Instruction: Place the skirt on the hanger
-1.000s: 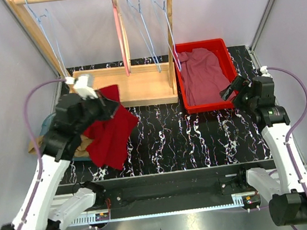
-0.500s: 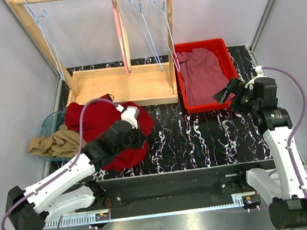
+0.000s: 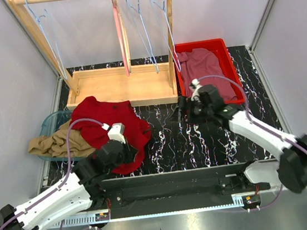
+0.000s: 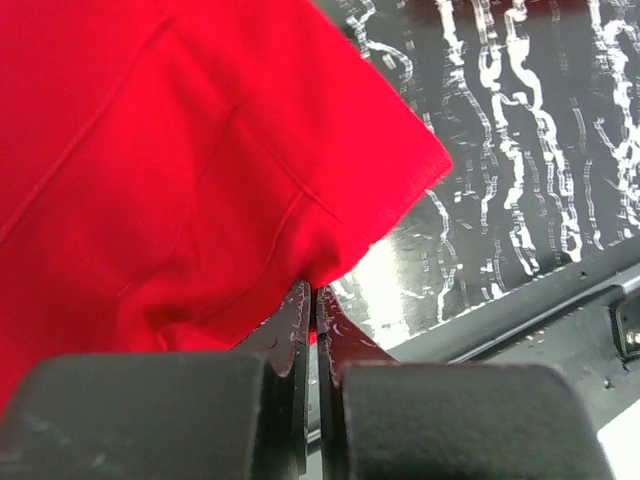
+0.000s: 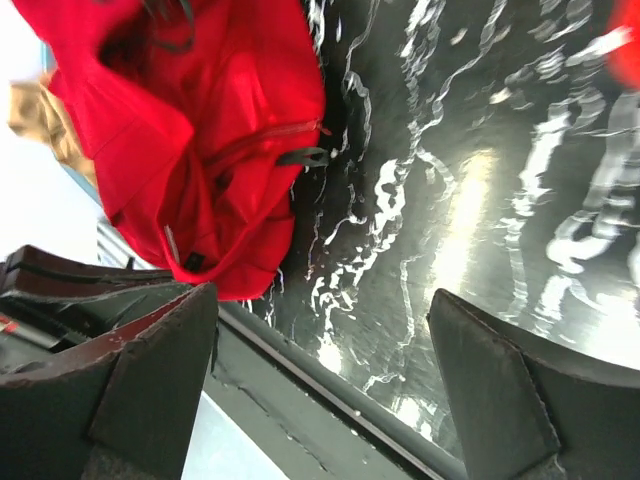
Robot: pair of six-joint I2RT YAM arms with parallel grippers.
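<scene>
Black marbled table (image 3: 201, 137), seen from above: wooden rack (image 3: 122, 88) at back, wire hangers (image 3: 144, 32) hung on it; red bin (image 3: 232, 71) to its right. Skirt (image 3: 101, 118), red, crumpled on the table in front of the rack. Left gripper (image 3: 130, 153) at the skirt's near edge. Right gripper (image 3: 180, 111) between skirt and bin.

Left wrist: fingers (image 4: 295, 330) pressed together, pinching the skirt's hem.

Right wrist: jaws wide apart over the table, nothing between them; skirt at upper left.
</scene>
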